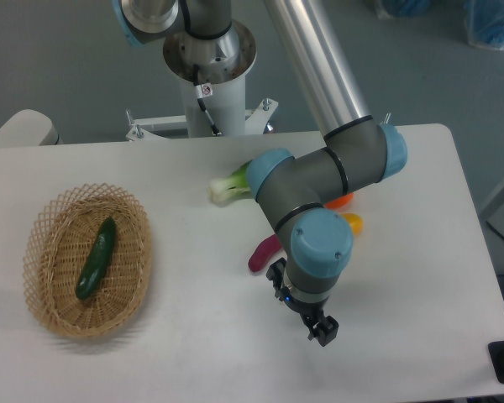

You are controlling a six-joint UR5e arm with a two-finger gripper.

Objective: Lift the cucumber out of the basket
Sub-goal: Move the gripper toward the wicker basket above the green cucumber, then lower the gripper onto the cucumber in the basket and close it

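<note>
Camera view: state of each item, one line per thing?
Dark green curved cucumber: lying diagonally inside the basket, untouched.
Oval tan wicker basket: upright on the table, holding only the cucumber.
Two-finger gripper: far right of the basket, holding nothing; open.
Leafy green bok choy with white stem: lying on the table, partly hidden by the arm.
Purple eggplant-like piece: lying on the table, partly hidden.
</note>
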